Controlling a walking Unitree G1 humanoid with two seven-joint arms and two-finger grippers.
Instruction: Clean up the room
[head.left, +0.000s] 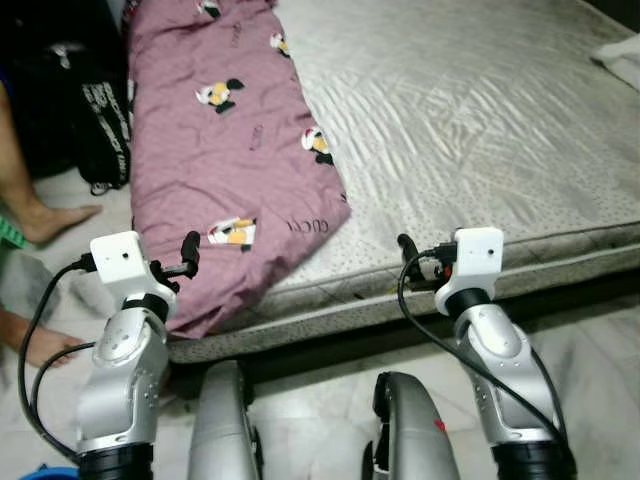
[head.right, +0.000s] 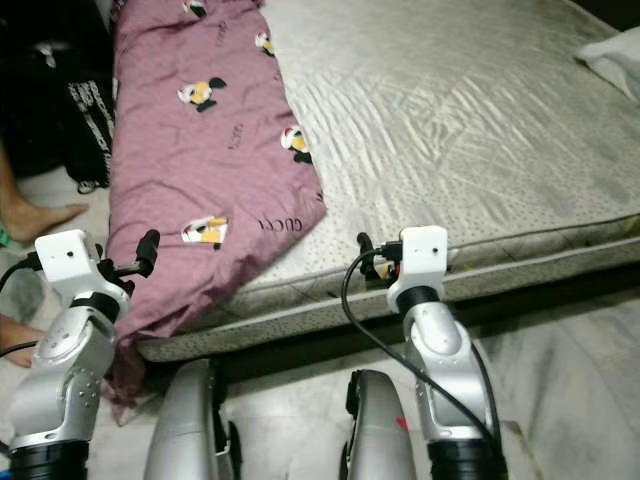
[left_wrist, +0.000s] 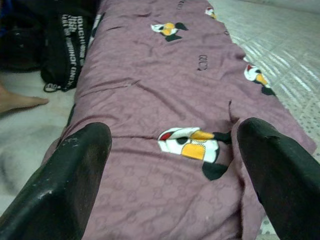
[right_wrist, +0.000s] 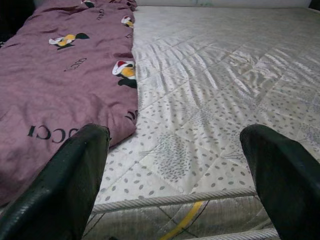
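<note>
A mauve quilt (head.left: 215, 130) printed with cartoon ducks lies along the left side of a bare quilted mattress (head.left: 470, 120), its near corner hanging over the bed's front edge. My left gripper (head.left: 188, 252) is raised at that hanging corner, open, with the duck print (left_wrist: 192, 142) between its fingers (left_wrist: 65, 185) and nothing held. My right gripper (head.left: 408, 250) is up at the mattress's front edge, right of the quilt, open and empty; its fingers (right_wrist: 75, 180) frame the mattress piping (right_wrist: 170, 200).
A person's bare feet are on the floor at the left. A black printed bag (head.left: 100, 120) leans beside the bed. A white pillow corner (head.left: 620, 55) lies at the far right. Pale tiled floor (head.left: 590, 340) runs along the bed front.
</note>
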